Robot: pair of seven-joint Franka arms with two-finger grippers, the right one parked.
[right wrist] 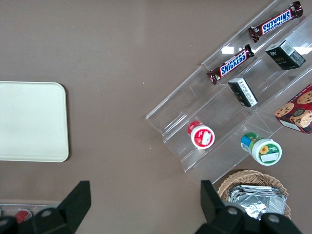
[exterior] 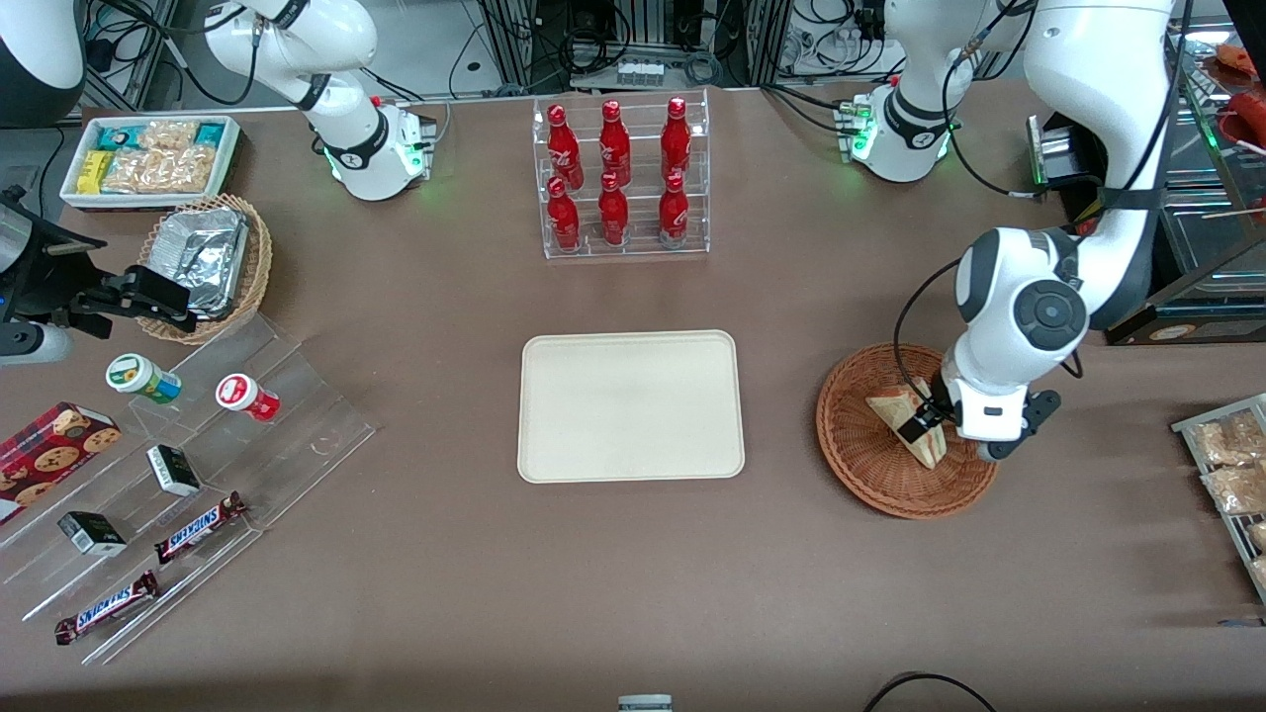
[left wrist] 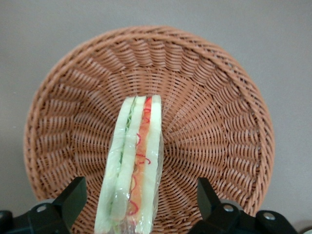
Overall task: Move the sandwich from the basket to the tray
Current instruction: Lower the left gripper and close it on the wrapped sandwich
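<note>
The sandwich (exterior: pixel 902 413), a wrapped wedge of pale bread with red, orange and green filling, stands on edge in the reddish-brown wicker basket (exterior: pixel 853 465) toward the working arm's end of the table. My left gripper (exterior: pixel 928 423) is held above the basket and open. In the left wrist view its two dark fingers (left wrist: pixel 74 199) straddle the sandwich (left wrist: pixel 139 146) with a gap on each side, and the basket (left wrist: pixel 219 122) fills the space around them. The cream tray (exterior: pixel 630 405) lies bare at the table's middle, beside the basket.
A clear rack of red bottles (exterior: pixel 623 178) stands farther from the camera than the tray. Toward the parked arm's end are a stepped acrylic display (exterior: pixel 198 465) with snacks, a tan basket with foil (exterior: pixel 203 262) and a white snack box (exterior: pixel 148 158). Packets on a rack (exterior: pixel 1231 465) lie past the basket.
</note>
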